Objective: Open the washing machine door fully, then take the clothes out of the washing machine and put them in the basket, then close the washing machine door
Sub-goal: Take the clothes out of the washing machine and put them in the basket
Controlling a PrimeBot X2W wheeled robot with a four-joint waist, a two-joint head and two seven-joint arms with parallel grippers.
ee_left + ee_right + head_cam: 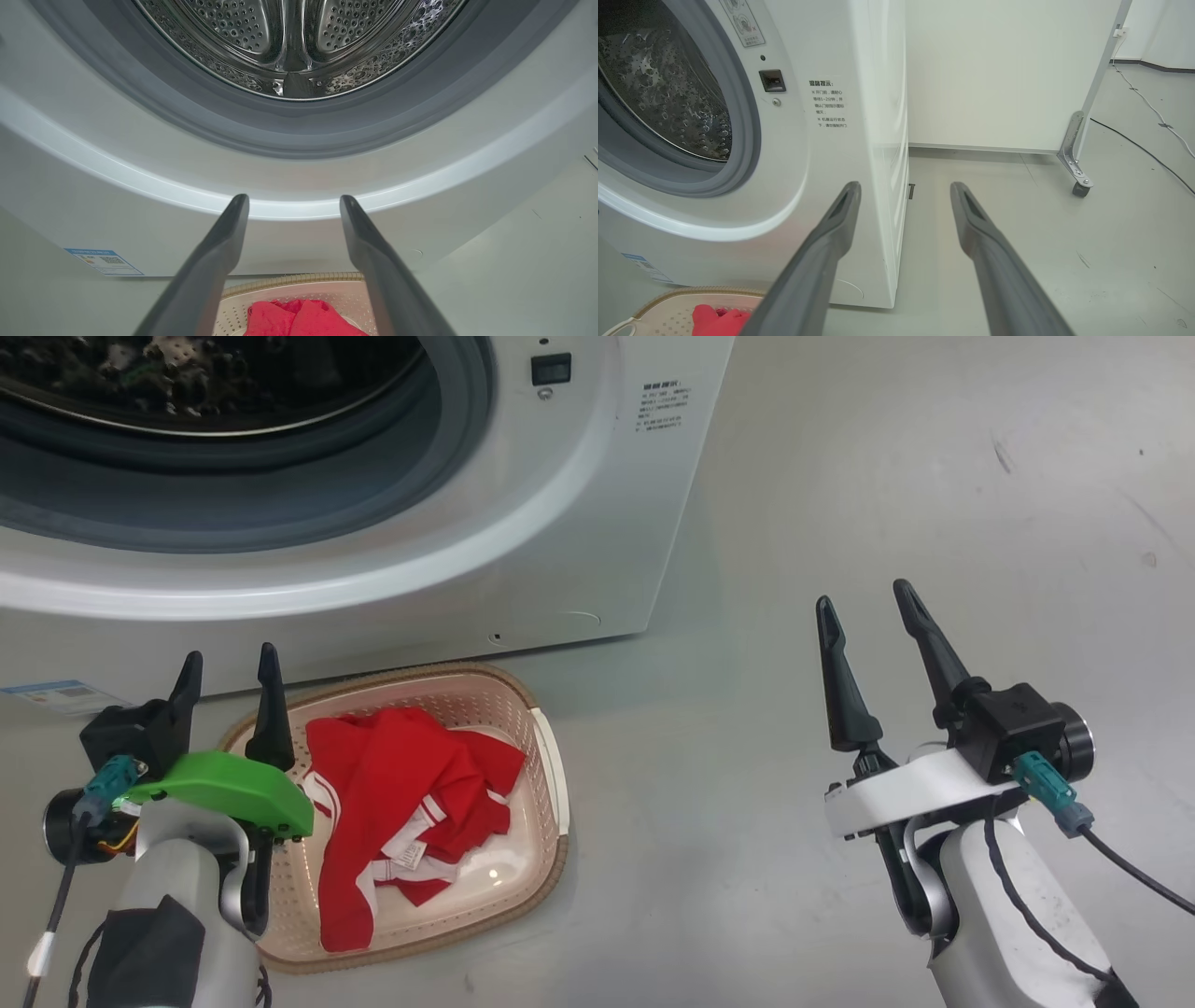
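The white washing machine (560, 476) stands with its round opening uncovered, and the steel drum (289, 42) inside looks bare. Its door is out of view. On the floor before it, the cream basket (551, 775) holds the red clothes (401, 803) with white trim. My left gripper (231, 677) hangs open over the basket's left end with nothing between its fingers. In the left wrist view, that gripper (294, 205) points at the machine's front, with the clothes (299, 319) below. My right gripper (864, 607) is open over bare floor to the right, beside the machine's corner (878, 210).
A small blue label (56, 695) sits low on the washer's front. A white partition on a caster foot (1078, 186) stands behind the machine's right side. Cables (1148, 149) run along the grey floor there. Open floor (934, 476) lies right of the washer.
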